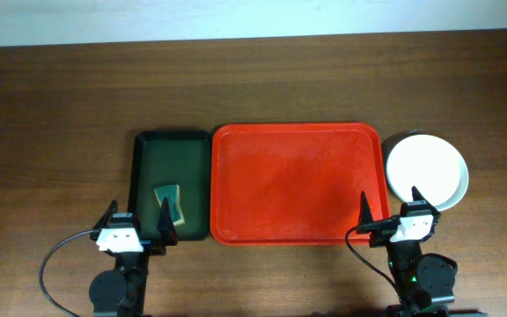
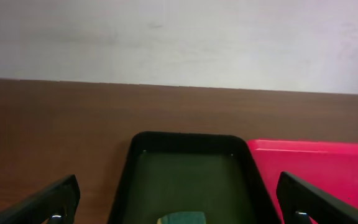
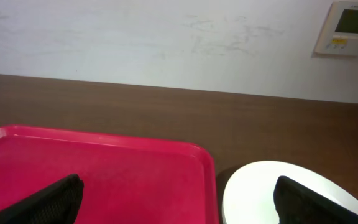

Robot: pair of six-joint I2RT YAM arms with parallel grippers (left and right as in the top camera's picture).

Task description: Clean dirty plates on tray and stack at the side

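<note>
Overhead, I see the red tray (image 1: pixel 297 183) at the middle of the table (image 1: pixel 60 114). The white plate (image 1: pixel 426 170) sits off it, on the table just beside the tray's 3 o'clock edge. A darker rim peeks out under the plate at its 10 o'clock side, and I cannot tell how many plates lie beneath. The dark green tray (image 1: pixel 172 145) lies alongside the red one at 9 o'clock, with a sponge (image 1: pixel 171 202) in its 6 o'clock end. My left claw (image 1: pixel 137 216) is parked at the green tray's 6 o'clock edge, jaws spread wide and holding nothing. My right claw (image 1: pixel 390 204) is between the red tray's corner and the plate, also wide apart and bare.

On the left wrist camera, both fingers (image 2: pixel 48 202) frame the green tray; the sponge shows at 6 o'clock and the red tray at 3 o'clock.

On the right wrist camera, the fingers (image 3: pixel 55 199) straddle the red tray's corner, with the white plate at 4 o'clock. A wall panel (image 3: pixel 350 28) sits at 1 o'clock.
</note>
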